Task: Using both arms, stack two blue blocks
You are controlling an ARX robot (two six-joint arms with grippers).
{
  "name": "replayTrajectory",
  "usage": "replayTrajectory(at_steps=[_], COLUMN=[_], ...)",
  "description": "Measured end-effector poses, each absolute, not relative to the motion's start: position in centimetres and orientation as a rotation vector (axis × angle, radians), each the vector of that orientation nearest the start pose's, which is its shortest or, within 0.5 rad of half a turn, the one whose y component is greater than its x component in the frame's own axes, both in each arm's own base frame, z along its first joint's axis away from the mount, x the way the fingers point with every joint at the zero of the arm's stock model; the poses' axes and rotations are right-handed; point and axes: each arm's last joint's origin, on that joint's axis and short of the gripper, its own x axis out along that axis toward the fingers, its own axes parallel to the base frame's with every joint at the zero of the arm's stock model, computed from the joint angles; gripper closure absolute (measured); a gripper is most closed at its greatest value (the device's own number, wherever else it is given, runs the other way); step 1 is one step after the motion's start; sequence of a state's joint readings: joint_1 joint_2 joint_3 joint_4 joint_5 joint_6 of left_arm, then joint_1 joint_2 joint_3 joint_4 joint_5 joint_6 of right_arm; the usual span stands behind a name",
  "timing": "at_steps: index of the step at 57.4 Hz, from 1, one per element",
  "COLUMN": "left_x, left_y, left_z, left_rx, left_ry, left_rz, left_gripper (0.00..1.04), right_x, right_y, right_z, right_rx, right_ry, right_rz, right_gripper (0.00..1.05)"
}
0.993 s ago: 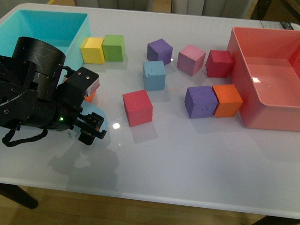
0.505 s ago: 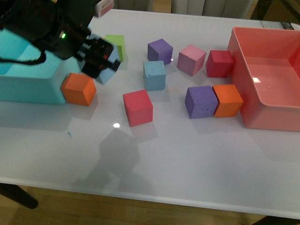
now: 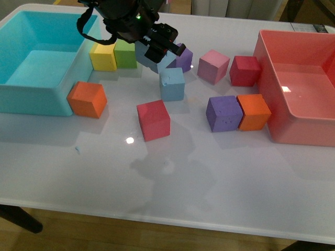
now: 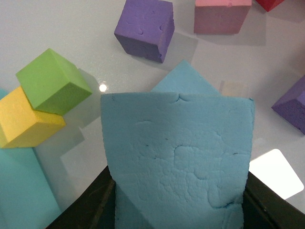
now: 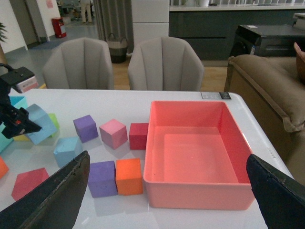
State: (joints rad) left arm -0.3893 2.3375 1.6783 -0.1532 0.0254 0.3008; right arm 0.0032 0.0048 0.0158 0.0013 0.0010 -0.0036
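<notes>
The resting blue block (image 3: 172, 83) stands on the white table (image 3: 172, 198) near the middle, just beyond the red cube (image 3: 154, 120). It is a light sky-blue foam cube with a small dent on its top face.

A little farther and to the left, the left gripper (image 3: 158, 51) is clamped on the held blue block (image 3: 141, 55). This block has the same colour and hangs tilted above the table, near the green cube (image 3: 124, 54).

In the left wrist view the held block's face (image 4: 178, 157) fills the lower part. It shows shallow creases and thin curved dent lines. The gripper's fingers (image 4: 90, 210) appear only as black shapes at its two sides, cut off by the edge. Only one corner of the resting block (image 4: 183, 81) shows past the held one.

In the front view the gripper covers part of the far purple cube (image 3: 184, 56), and the left arm (image 3: 118, 15) is cut by the top edge.

The right gripper (image 5: 167, 164) does not appear in the front view. Its own camera shows only two black fingers (image 5: 62, 195) in the lower corners, wide apart, with nothing between them.
</notes>
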Motion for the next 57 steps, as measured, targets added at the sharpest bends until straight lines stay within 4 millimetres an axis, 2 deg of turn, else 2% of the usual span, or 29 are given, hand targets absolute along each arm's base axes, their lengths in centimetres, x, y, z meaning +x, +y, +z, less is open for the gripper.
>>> replayTrajectory(at_steps=[13,22,38,57], left_x=[48.5,49.3,49.6,49.9], left_y=[-20.2,-21.1,-22.8,-23.0], left_z=[10.5,9.2,8.1,6.8], left_rx=[0.45,0.46,0.468,0.484], left_ry=[0.749,0.767,0.778,0.799], left_rz=[-0.523,-0.539,-0.578,-0.566], left_gripper=[0.57,0.57,0.57,0.57], right_x=[9.7,9.7,9.7,9.7], right_y=[0.0,0.0,0.0,0.0], right_z=[16.9,16.9,16.9,16.9], right_rx=[-0.004,-0.004,-0.004,-0.004], right_ry=[-0.012,-0.012,-0.012,-0.012], right_rz=[0.003,0.002,0.002,0.002], right_gripper=[0.09,0.09,0.09,0.09])
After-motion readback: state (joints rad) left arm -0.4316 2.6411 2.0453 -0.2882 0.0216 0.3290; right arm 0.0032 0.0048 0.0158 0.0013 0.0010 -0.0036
